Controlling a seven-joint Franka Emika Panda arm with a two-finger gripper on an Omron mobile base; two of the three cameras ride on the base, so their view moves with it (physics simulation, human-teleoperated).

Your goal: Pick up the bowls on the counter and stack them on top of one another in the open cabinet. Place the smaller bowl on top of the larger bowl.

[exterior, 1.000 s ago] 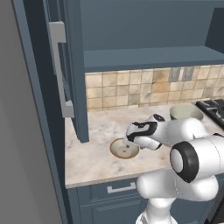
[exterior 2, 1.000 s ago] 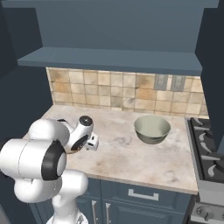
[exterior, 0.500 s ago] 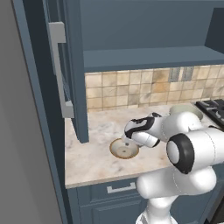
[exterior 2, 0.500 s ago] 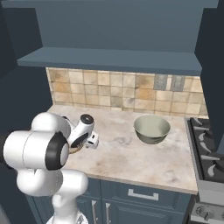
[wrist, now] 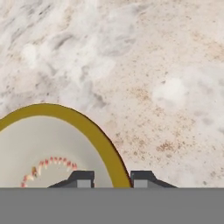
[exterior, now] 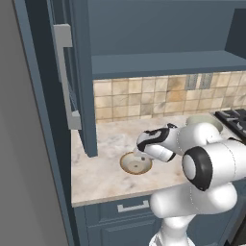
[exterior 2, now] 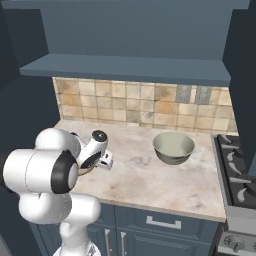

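Observation:
The smaller bowl [exterior: 135, 164] sits on the marbled counter [exterior: 96, 178] just right of the open cabinet door [exterior: 79, 96]. My gripper [exterior: 143, 155] has come down on its right rim. In the hand view the tan rim of the smaller bowl [wrist: 94, 131] passes between the two fingertips [wrist: 81, 178] of my gripper [wrist: 111, 178]. They stand close on either side of it, but whether they press on it I cannot tell. The larger bowl [exterior 2: 173, 147] stands apart at the counter's right [exterior 2: 145, 175], near the stove. The cabinet shelf [exterior 2: 125, 68] above is bare.
A tiled backsplash [exterior 2: 125, 102] runs behind the counter. The stove [exterior 2: 239, 172] borders its right end. The tall door's grey bar handle [exterior: 66, 77] juts out at the left, above the counter's edge. Dark blue drawers [exterior 2: 165, 222] sit below.
The fingers have drawn in from wide open to a narrow gap around the smaller bowl's rim. The hand has shifted slightly left and up in the left base view.

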